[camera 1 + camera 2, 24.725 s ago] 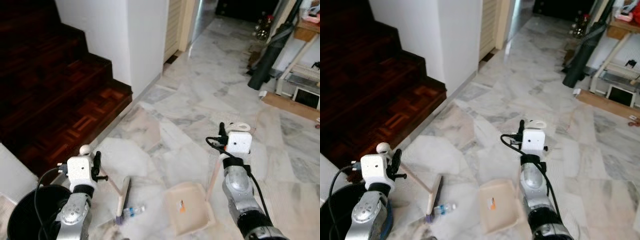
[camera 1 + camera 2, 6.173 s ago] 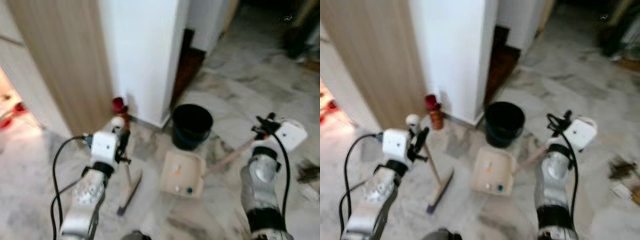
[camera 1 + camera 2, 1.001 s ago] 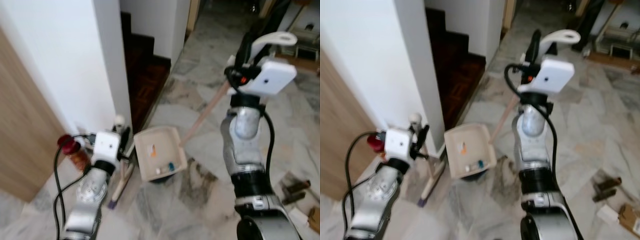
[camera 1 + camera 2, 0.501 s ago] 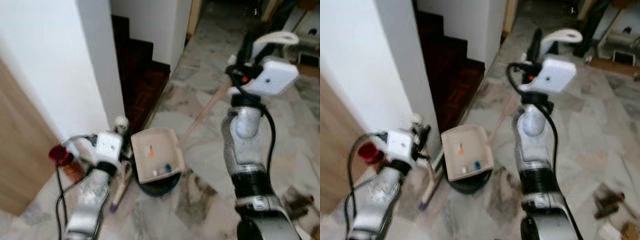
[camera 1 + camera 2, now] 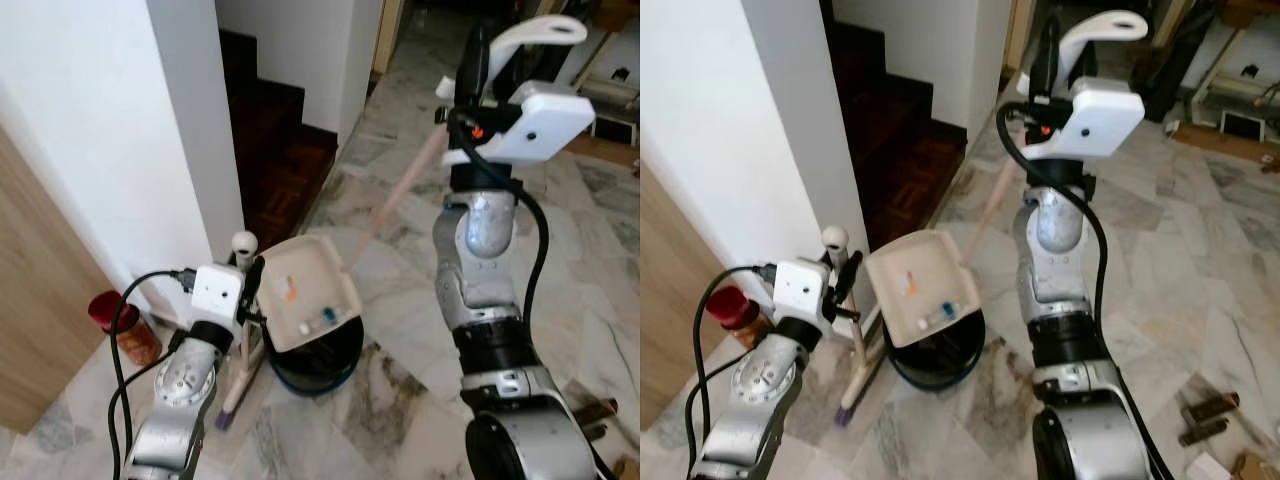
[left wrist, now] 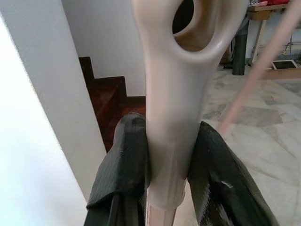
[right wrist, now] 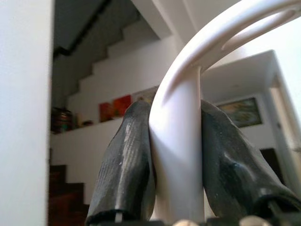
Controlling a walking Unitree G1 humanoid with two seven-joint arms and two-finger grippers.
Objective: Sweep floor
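While the left gripper (image 5: 247,272) stays clamped on the broom (image 5: 238,352) standing by the wall corner, the dustpan (image 5: 305,303) hangs tilted directly over the black bin (image 5: 318,368); its long handle (image 5: 400,193) rises rightward to the raised right gripper (image 5: 478,52), clamped near its top.

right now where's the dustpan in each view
Left eye view: dustpan centre-low, tipped above the black bin.
Right eye view: dustpan left of centre, same bin beneath.
Left wrist view: its pale handle crosses behind.
Right wrist view: handle top between the fingers.
Shared landmark: the dark stairs.
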